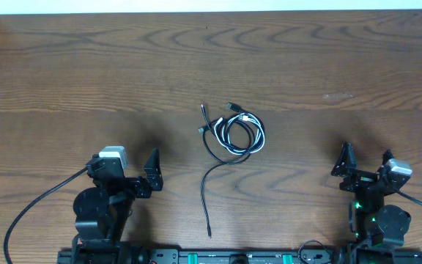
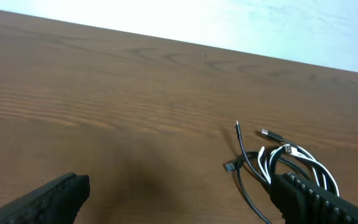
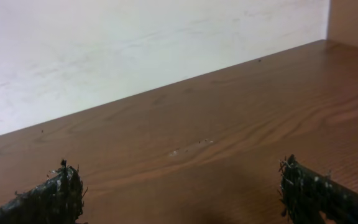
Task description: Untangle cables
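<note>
The wooden table (image 1: 64,66) is bare apart from the cables (image 1: 234,133), which lie near its middle, ahead of both arms and between them. The left gripper (image 2: 180,183) and the right gripper (image 3: 178,168) both sit back by the near edge, jaws spread wide and holding nothing. The bundle lies ahead and to the right of the left gripper, whose camera has it in view; the right wrist view shows only wood. One black tail (image 1: 204,198) runs from the coil straight back toward the near edge, somewhat nearer the left arm.
</note>
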You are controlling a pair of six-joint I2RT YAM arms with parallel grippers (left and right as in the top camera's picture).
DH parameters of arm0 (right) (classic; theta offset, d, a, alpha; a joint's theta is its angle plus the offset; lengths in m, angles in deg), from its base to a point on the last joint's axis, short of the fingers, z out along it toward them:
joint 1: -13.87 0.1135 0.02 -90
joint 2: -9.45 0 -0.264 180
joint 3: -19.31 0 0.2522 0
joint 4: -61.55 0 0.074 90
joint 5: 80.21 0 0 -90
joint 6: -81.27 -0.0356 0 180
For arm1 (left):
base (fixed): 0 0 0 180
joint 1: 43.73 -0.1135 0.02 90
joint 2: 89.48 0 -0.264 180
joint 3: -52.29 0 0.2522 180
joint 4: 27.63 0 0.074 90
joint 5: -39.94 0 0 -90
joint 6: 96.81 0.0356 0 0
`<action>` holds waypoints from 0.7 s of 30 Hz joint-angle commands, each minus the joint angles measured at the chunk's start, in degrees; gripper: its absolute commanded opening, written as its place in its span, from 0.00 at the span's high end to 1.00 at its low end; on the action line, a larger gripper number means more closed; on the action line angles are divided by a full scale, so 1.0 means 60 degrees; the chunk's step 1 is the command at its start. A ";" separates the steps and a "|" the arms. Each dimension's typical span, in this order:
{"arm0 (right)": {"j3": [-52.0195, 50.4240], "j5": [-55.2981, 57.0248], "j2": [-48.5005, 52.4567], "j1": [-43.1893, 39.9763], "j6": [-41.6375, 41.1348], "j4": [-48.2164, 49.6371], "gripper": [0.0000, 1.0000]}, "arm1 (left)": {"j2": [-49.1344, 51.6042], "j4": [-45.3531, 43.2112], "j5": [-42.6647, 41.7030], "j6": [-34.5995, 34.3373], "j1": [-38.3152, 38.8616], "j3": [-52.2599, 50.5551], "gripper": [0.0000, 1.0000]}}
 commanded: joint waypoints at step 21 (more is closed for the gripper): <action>-0.0018 0.0011 -0.0051 0.0062 0.0091 -0.0044 0.01 | 0.0951 0.0200 -0.0149 -0.0375 0.0004 0.0539 0.00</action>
